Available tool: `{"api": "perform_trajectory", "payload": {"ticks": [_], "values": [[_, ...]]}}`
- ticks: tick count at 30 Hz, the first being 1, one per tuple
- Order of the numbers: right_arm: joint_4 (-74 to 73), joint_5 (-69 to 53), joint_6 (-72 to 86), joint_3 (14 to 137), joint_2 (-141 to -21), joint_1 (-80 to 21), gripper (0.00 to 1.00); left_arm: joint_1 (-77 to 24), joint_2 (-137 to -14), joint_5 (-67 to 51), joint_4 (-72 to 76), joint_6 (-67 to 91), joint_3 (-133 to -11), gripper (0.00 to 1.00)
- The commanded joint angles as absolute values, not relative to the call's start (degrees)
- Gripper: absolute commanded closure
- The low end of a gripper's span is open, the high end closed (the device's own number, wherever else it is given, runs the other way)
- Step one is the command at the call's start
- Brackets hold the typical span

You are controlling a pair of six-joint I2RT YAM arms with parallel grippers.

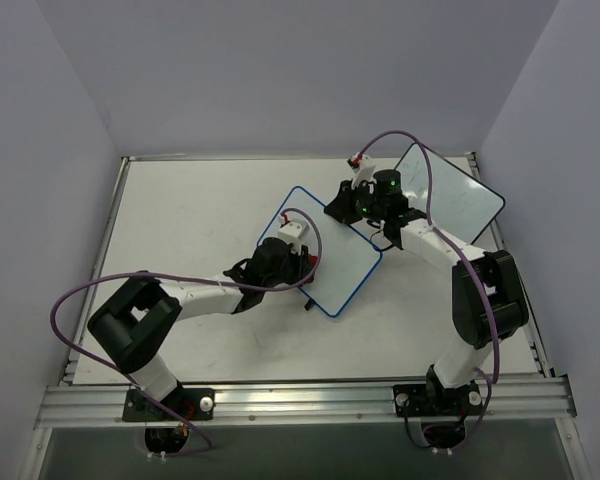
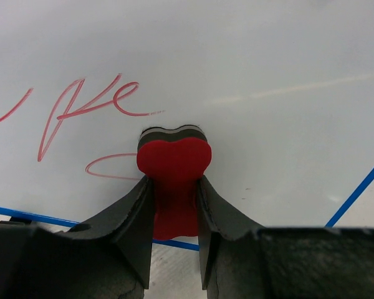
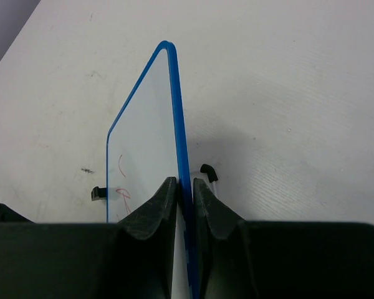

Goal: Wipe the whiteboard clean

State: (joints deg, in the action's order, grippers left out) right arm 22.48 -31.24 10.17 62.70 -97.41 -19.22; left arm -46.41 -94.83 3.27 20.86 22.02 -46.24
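White table (image 1: 200, 210): two whiteboards (image 1: 350, 262) (image 1: 460, 200), one eraser (image 2: 174, 163).

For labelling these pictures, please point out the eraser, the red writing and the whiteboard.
eraser (image 2: 174, 159), left wrist view, on its red top.
red writing (image 2: 87, 111), left wrist view, on a middle stroke.
whiteboard (image 3: 143, 131), right wrist view, on its white face.

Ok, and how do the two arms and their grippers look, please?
Both arms are white links with bulky black joints: left arm, right arm. A thin purple cable loops along each. The left gripper and right gripper have matte black, wedge-shaped fingers. No sleeves or printed markings show.
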Motion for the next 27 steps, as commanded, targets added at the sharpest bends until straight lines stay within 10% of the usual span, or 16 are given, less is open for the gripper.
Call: {"api": "perform_trajectory", "payload": {"ticks": [1, 27], "values": [[17.8, -33.8, 10.5, 63.4, -99.2, -21.9, 1.00, -47.8, -95.8, 2.6, 19.8, 22.3, -43.8, 0.98], [17.6, -33.6, 10.3, 63.3, -99.1, -21.9, 1.00, -57.3, -100.9, 4.5, 26.0, 19.0, -47.9, 0.98]]}}
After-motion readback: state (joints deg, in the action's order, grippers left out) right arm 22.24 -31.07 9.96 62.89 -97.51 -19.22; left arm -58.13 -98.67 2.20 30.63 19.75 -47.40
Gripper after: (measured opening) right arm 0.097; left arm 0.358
